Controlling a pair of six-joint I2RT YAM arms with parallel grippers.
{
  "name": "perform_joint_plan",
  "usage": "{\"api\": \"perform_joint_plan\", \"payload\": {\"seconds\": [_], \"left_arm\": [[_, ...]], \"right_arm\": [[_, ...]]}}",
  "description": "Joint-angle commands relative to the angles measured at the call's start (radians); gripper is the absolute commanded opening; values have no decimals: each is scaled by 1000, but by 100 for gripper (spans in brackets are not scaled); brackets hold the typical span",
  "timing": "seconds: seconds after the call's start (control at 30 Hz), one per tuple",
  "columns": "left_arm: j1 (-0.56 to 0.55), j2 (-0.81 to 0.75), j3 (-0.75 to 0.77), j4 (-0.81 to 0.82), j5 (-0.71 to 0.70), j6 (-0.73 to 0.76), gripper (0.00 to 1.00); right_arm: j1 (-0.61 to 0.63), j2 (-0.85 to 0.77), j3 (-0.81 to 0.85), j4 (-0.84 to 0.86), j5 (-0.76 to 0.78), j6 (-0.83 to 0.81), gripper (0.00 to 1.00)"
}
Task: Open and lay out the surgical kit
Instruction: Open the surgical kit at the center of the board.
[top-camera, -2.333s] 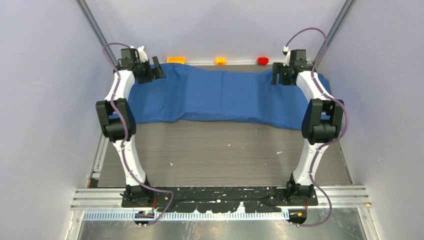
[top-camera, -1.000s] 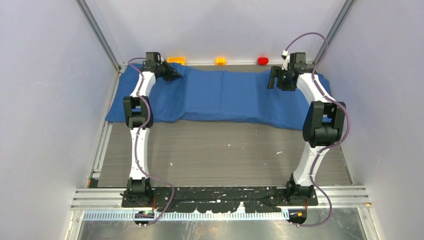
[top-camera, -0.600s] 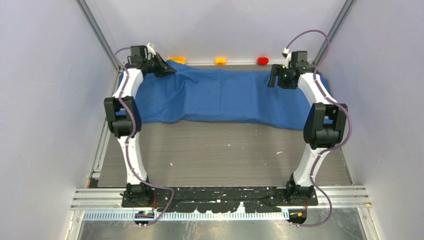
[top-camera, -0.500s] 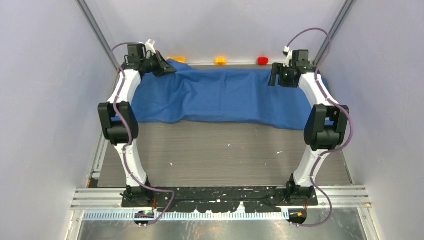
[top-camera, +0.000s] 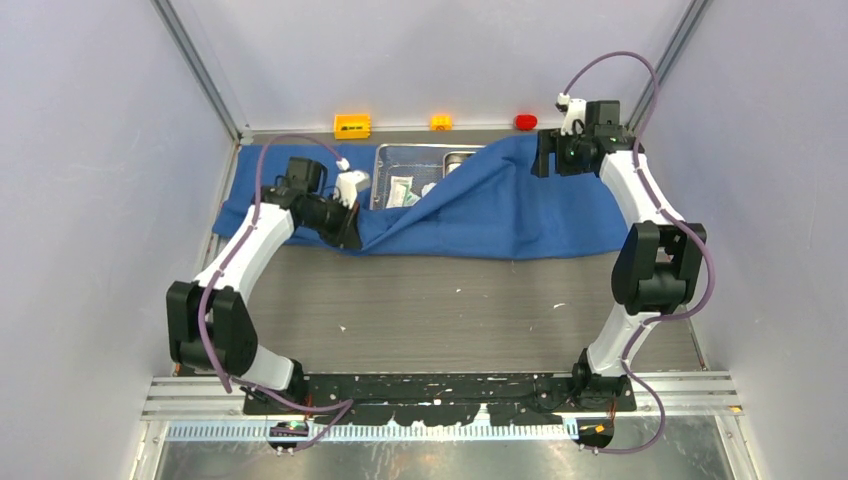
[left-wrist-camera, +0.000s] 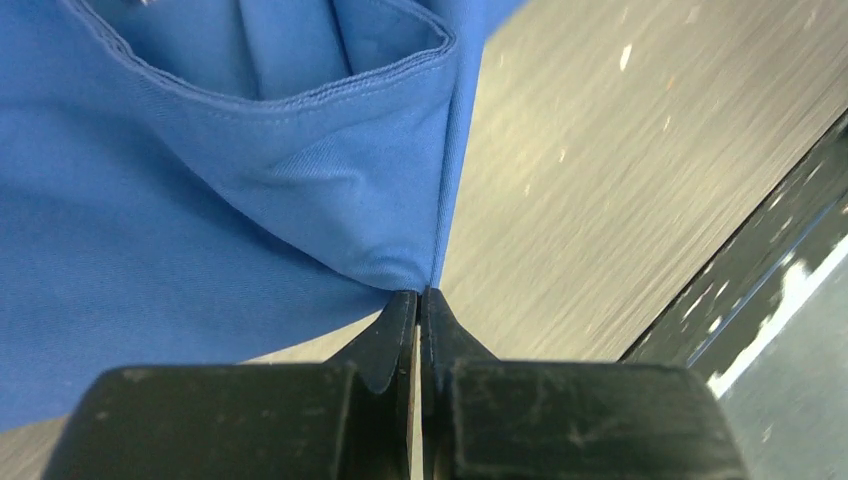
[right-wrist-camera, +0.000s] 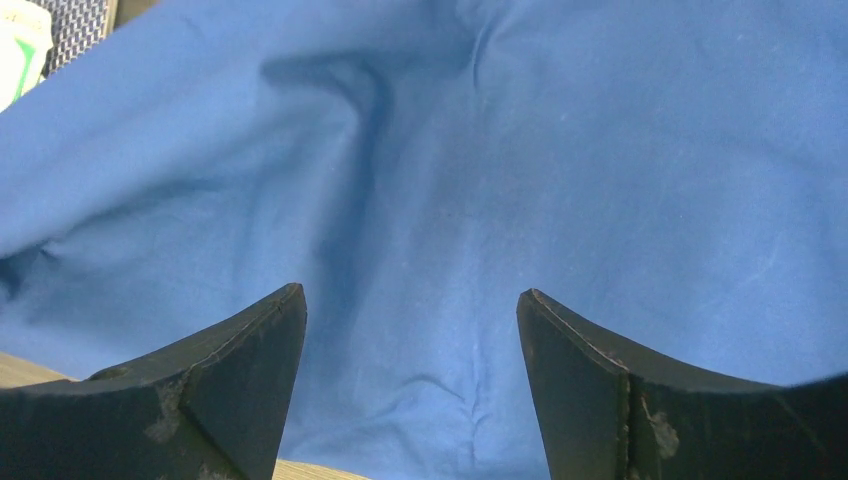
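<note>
Left jaws clenched on a corner of the large blue cloth wrap at 12 o'clock on the bench, right jaws released above it: I'd pull low toward 6 so the steel mesh tray doesn't shift.

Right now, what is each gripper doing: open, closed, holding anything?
Left gripper: jaws shut on a corner of the blue cloth.
Right gripper: jaws open, holding nothing.

Bare table across the near half gives open passage; far side, the blue cloth drapes the right part of the mesh tray, left part uncovered.
</note>
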Motion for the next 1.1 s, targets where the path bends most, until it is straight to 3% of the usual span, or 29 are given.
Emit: {"api": "perform_joint_plan", "payload": {"seconds": [0.0,0.03,0.17,0.27,0.47,0.73,0.9,1.07], "left_arm": [[-14,-97,-78,-180,-135,250,2],[-15,-99,-81,-186,-145,256,6],[-16,-94,-41,-191,-146,261,41],[-16,-88,20,-177,-139,275,60],[-36,-22,177,-195,-64,393,87],[-168,225,414,-341,-71,650,92],[-213,402,539,-417,-108,682,91],[-217,481,573,-432,-171,689,81]], "right_arm": [[50,-42,3,35,-51,-66,82],[64,-32,5,41,-46,-67,82],[89,-2,19,43,-38,-61,82],[99,8,19,43,-39,-58,82],[103,2,11,16,-38,-69,82],[102,-57,-48,2,-24,-81,82],[102,-136,-126,20,1,-82,82],[102,-182,-168,16,2,-77,82]]}}
